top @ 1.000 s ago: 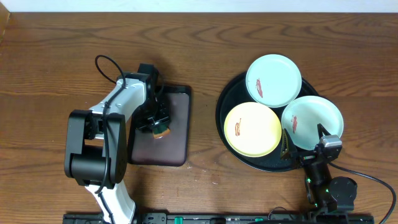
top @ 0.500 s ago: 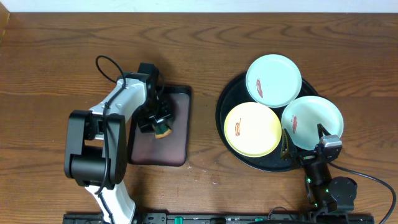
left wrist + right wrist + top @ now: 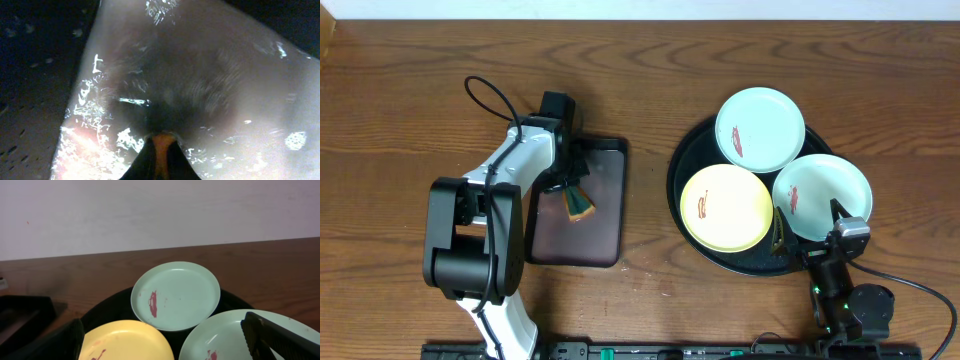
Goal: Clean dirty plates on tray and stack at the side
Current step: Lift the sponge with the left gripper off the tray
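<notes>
A brown wood-grain counter [image 3: 410, 90] runs under both my arms, and my right wrist camera shows a pale wall [image 3: 150, 210] behind it.

On the left lies a dark rectangular tray [image 3: 605, 240] with rounded corners. My left claw [image 3: 575, 195] hangs over its far half, pinched fully together on a small orange-and-green sponge [image 3: 582, 207] that pokes out towards the tray's middle. In my left wrist camera, the orange edge of the sponge [image 3: 161, 150] shows between my dark fingers [image 3: 140, 167]. Everything beyond it is a glossy blur. I cannot tell whether the sponge touches the tray floor.

To the right, well apart from that tray, sits the round black tray [image 3: 678, 170], which holds all three plates. The yellow plate [image 3: 725, 207] lies at its near left, the far mint plate [image 3: 760, 130] at the back, reaching over the rim, and the near mint plate [image 3: 822, 195] at the right, also overhanging the rim. The plates crowd edge to edge, and each carries a small red-brown smear.

My right claw [image 3: 807, 222] is spread as wide as it goes and holds nothing. It is at the tray's near edge, between the yellow plate and the near mint plate.
</notes>
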Controlling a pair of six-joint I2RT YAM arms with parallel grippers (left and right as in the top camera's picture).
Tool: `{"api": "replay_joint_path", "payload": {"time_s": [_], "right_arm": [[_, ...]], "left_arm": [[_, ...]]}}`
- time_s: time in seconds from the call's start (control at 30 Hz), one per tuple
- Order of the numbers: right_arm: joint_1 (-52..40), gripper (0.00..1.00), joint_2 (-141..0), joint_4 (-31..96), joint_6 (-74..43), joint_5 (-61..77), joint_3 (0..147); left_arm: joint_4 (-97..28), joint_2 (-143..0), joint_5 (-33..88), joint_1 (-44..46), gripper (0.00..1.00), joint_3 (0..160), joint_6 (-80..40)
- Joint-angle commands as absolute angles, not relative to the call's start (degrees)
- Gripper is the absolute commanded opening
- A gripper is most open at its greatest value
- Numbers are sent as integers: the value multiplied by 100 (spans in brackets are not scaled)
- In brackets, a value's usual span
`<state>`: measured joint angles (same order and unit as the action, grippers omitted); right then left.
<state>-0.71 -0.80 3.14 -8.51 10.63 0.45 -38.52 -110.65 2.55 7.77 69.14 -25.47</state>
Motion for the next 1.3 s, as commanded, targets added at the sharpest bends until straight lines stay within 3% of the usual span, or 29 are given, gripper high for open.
{"api": "replay_joint_path", "payload": {"time_s": [0.0, 0.03, 0.23, 0.27, 0.4, 0.47, 0.5, 0.6, 0.67, 0.8, 0.9, 0.93, 1.03, 1.17, 1.27], "right_arm": [[-117, 99, -64, 322, -805, 1052, 32], [-117, 99, -67, 322, -805, 1052, 32], [-117, 99, -67, 322, -805, 1055, 32], [-117, 99, -67, 322, -805, 1055, 32], [-117, 99, -67, 322, -805, 1052, 32], [-117, 99, -67, 322, -805, 1052, 32], [-117, 99, -67, 322, -805, 1055, 32], [-117, 99, -67, 322, -805, 1055, 32], [-117, 99, -67, 322, -805, 1052, 32], [-117, 99, -67, 322, -805, 1052, 32], [-117, 99, -67, 322, -805, 1052, 32], [-117, 99, -67, 322, -805, 1052, 32], [-117, 99, -67, 322, -805, 1052, 32], [-117, 99, -67, 322, -805, 1052, 32], [-117, 99, -67, 322, -805, 1055, 32]], "left_arm": [[-3938, -11242, 204, 770, 66, 6834, -2561], [-4071, -11242, 373, 770, 85, 6834, -2561], [-4644, -11242, 954, 770, 87, 6834, -2558], [-4646, -11242, 954, 770, 81, 6834, -2556], [-4578, -11242, 947, 770, 23, 6834, -2561], [-4525, -11242, 945, 770, 11, 6834, -2558], [-4458, -11242, 943, 770, 10, 6834, -2558], [-4381, -11242, 943, 770, 17, 6834, -2556], [-4316, -11242, 945, 770, 60, 6834, -2558], [-4296, -11242, 945, 770, 67, 6836, -2558], [-4300, -11242, 945, 770, 66, 6836, -2558], [-4300, -11242, 947, 770, 57, 6836, -2556], [-4296, -11240, 945, 768, 48, 6836, -2558], [-4298, -11240, 945, 768, 10, 6840, -2556], [-4425, -11212, 947, 768, 7, 6952, -2554]]}}
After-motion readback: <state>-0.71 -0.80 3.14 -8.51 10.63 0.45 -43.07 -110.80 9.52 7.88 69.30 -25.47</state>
